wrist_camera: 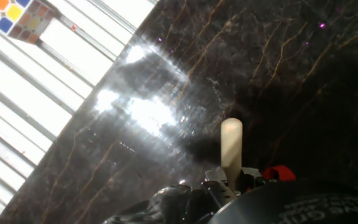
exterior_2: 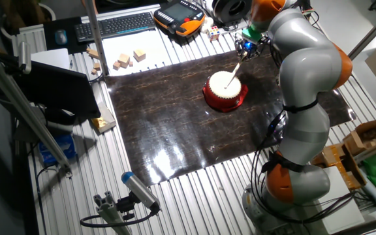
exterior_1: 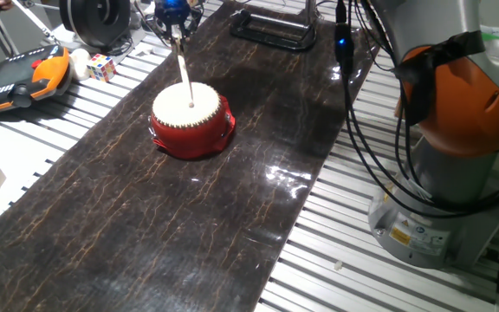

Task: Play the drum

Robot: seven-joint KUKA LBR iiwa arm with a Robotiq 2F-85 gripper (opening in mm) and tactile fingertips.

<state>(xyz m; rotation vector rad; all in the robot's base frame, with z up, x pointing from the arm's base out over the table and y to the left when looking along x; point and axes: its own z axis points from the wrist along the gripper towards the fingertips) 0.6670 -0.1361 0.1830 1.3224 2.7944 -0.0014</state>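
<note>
Centrally, on the dark marbled mat [exterior_1: 145, 225], sat the drum [exterior_1: 192, 123]: red glossy body, flared red rim, cream skin uppermost, upright. The other fixed view placed it toward the mat's far side [exterior_2: 225, 91], well apart from every edge.

Stick [exterior_1: 183, 71]: thin, pale wood. Its lower tip touched the skin near the middle; its shaft ran up and back, tilted, to the gripper [exterior_1: 173, 19]. The other fixed view showed it [exterior_2: 234, 71] slanting from skin to gripper.

Gripper: clamped on the stick's upper end, above and behind the drum [exterior_2: 247, 47]. The hand view showed the stick's rounded pale butt [wrist_camera: 231, 146] standing between dark finger parts, with a sliver of red [wrist_camera: 279, 172] beside it; the fingers themselves were mostly out of frame.

Arm [exterior_2: 305, 72]: grey segments with orange joints, rising from a base off the mat's long side and bending over toward the drum.

Mat: glossy, brown-veined, with glare patches, laid on a slatted aluminium table [exterior_1: 336, 277].

Colour cube [exterior_1: 101, 66]: on the slats just off the mat, near the gripper; its corner also appeared in the hand view [wrist_camera: 17, 15].

Pendant [exterior_1: 20, 76]: orange and black, on the slats beyond the cube.

Wooden blocks [exterior_2: 128, 59]: several, pale, on the slats apart from the mat.

Keyboard [exterior_2: 116, 25]: black, at the table's far edge.

Cables [exterior_1: 362, 139]: black, hanging beside the arm's base.
</note>
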